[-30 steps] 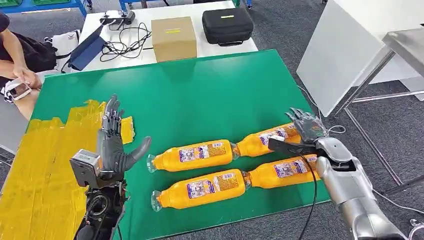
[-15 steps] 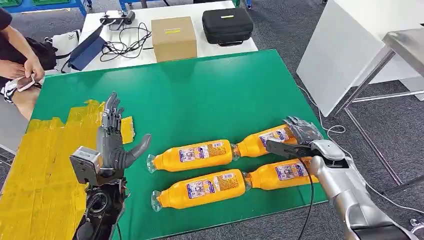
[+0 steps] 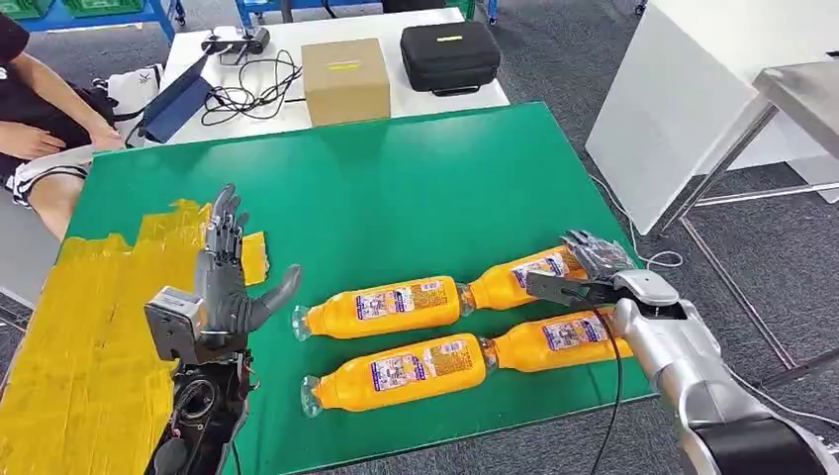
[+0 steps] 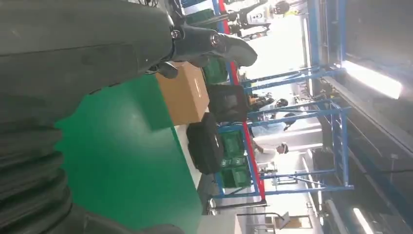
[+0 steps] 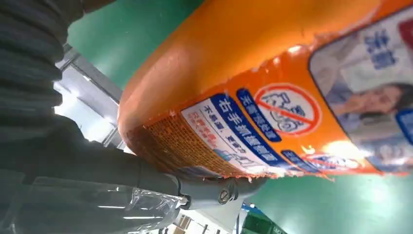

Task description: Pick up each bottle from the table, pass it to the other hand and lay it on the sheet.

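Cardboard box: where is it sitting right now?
In the head view the cardboard box sits on the white table beyond the green table's far edge, between tangled black cables and a black case.

Right wrist view, contents:

- Orange bottle (image 5: 253, 63): seen very close, its rounded body runs past the picture's edges. Smooth, glossy orange skin.
- Label (image 5: 272, 129): wrapped on the bottle, with white and blue panels of printed characters, a red circle crossed by a bar, a fine orange grid patch, and a printed figure of a person at one end. Its edge looks ragged.
- Right hand (image 5: 73, 146): grey ribbed cover and thick grey finger (image 5: 204, 187); the finger lies against the bottle's labelled side. Whether the fingers close round the bottle cannot be told.
- Green table surface (image 5: 131, 34): showing on either side of the bottle.
- Clear plastic film (image 5: 87, 204): over part of the hand.
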{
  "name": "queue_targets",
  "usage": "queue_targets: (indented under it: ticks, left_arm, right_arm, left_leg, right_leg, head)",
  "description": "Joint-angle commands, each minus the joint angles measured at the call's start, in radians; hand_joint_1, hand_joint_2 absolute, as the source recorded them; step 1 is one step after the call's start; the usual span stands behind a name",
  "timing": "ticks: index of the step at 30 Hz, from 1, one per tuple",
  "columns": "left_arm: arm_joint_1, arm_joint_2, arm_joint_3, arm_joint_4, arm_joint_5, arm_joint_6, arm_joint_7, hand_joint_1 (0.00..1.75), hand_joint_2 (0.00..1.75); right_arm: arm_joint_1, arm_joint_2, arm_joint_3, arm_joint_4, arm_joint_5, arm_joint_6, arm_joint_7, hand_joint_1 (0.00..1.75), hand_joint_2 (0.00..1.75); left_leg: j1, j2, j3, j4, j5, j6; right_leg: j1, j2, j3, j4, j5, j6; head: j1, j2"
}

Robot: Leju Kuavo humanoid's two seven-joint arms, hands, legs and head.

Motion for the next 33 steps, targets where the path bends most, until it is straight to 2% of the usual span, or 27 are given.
queue_targets:
  ticks: [1,2,5,7,9,12,13,15,16,17,19,20,27,33]
  left_arm:
    - [-0.011,0.012,0.022,0.077,0.005,0.009,0.002,0.0,1.75]
    - [-0.006,0.014,0.021,0.083,0.006,0.013,-0.005,0.0,1.75]
    - [-0.006,0.014,0.021,0.083,0.006,0.013,-0.005,0.0,1.75]
    - [-0.006,0.016,0.02,0.091,0.008,0.018,-0.013,0.0,1.75]
    - [-0.005,0.018,0.022,0.095,0.011,0.02,-0.015,0.0,1.75]
    - [-0.007,0.021,0.024,0.103,0.013,0.023,-0.017,0.0,1.75]
    - [-0.009,0.022,0.024,0.104,0.015,0.024,-0.018,0.0,1.75]
    - [-0.013,0.022,0.027,0.11,0.018,0.026,-0.019,0.0,1.75]
    - [-0.013,0.021,0.029,0.111,0.02,0.027,-0.019,0.0,1.75]
    - [-0.012,0.021,0.031,0.11,0.02,0.027,-0.018,0.0,1.75]
    - [-0.003,0.017,0.038,0.099,0.019,0.031,-0.016,0.0,1.75]
    - [0.002,0.014,0.041,0.09,0.012,0.037,-0.012,0.0,1.75]
    - [-0.002,0.008,0.046,0.087,-0.007,0.042,0.017,0.0,1.75]
    - [0.002,0.005,0.049,0.097,-0.007,0.039,0.024,0.0,1.75]
  right_arm:
    - [-0.022,0.012,0.065,0.153,0.003,-0.012,-0.008,1.68,1.75]
    - [-0.016,0.011,0.064,0.15,0.001,-0.022,-0.01,1.73,1.75]
    - [-0.016,0.011,0.064,0.15,0.001,-0.022,-0.01,1.73,1.75]
    - [-0.019,0.014,0.063,0.149,-0.001,-0.036,-0.013,1.61,1.75]
    - [-0.029,0.02,0.066,0.156,0.001,-0.042,-0.009,1.59,1.75]
    - [-0.045,0.028,0.068,0.164,0.004,-0.049,-0.003,1.61,1.75]
    - [-0.048,0.028,0.067,0.168,0.004,-0.057,-0.001,1.66,1.75]
    - [-0.059,0.037,0.057,0.17,-0.002,-0.093,0.008,1.68,1.75]
    - [-0.062,0.042,0.05,0.169,-0.006,-0.106,0.014,1.75,1.75]
    - [-0.063,0.052,0.035,0.161,-0.015,-0.128,0.027,1.73,1.75]
    - [-0.054,0.075,0.003,0.133,-0.033,-0.173,0.072,1.69,1.75]
    - [-0.045,0.09,-0.021,0.109,-0.041,-0.21,0.105,1.75,1.75]
    - [0.059,0.13,-0.149,-0.112,-0.114,-0.347,0.138,1.75,1.75]
    - [0.136,0.129,-0.187,-0.245,-0.094,-0.354,0.176,1.75,1.75]
  left_leg:
    - [0.001,0.0,0.004,-0.001,0.0,-0.001]
    - [0.002,0.001,0.005,-0.001,-0.001,-0.002]
    - [0.001,0.0,0.007,-0.002,-0.001,-0.002]
    - [0.002,0.0,0.006,-0.001,-0.001,-0.003]
    - [0.001,0.0,0.005,-0.001,-0.001,-0.001]
    - [0.001,0.001,0.006,-0.001,-0.001,-0.002]
    - [0.001,0.001,0.005,-0.001,-0.001,-0.001]
    - [0.001,0.001,0.005,-0.001,-0.001,-0.002]
    - [0.001,0.001,0.004,-0.001,-0.001,-0.001]
    - [0.001,0.003,0.006,-0.001,-0.001,-0.002]
    - [0.001,0.003,0.005,-0.001,-0.001,-0.002]
    - [0.001,0.003,0.004,-0.001,-0.001,-0.001]
    - [0.001,0.003,0.003,0.0,-0.002,-0.002]
    - [0.001,0.001,0.003,0.0,-0.003,-0.002]
  right_leg:
    - [0.001,-0.001,0.004,-0.002,0.0,-0.001]
    - [0.002,-0.001,0.006,-0.003,-0.001,-0.001]
    - [0.002,-0.002,0.007,-0.003,-0.001,-0.001]
    - [0.002,-0.002,0.008,-0.003,-0.001,-0.001]
    - [0.001,-0.001,0.005,-0.002,-0.001,-0.001]
    - [0.002,0.0,0.007,-0.002,-0.001,-0.001]
    - [0.001,0.0,0.005,-0.002,0.0,-0.001]
    - [0.002,0.0,0.006,-0.002,0.0,-0.001]
    - [0.001,0.0,0.005,-0.001,0.0,-0.001]
    - [0.002,0.001,0.006,-0.002,0.0,-0.001]
    - [0.001,0.002,0.005,-0.001,0.0,-0.001]
    - [0.001,0.002,0.004,-0.001,0.0,-0.001]
    - [0.001,0.001,0.003,0.0,-0.001,-0.001]
    - [0.002,0.0,0.004,0.0,-0.004,0.001]
  head:
    - [0.0,0.0]
    - [0.001,0.0]
    - [0.0,0.0]
    - [0.0,0.0]
    - [0.0,0.0]
    - [0.0,0.0]
    - [0.0,0.0]
    - [0.0,0.0]
    - [0.0,0.0]
    - [0.0,0.0]
    - [0.0,0.0]
    - [0.0,0.0]
    - [0.0,0.0]
    - [0.0,0.0]
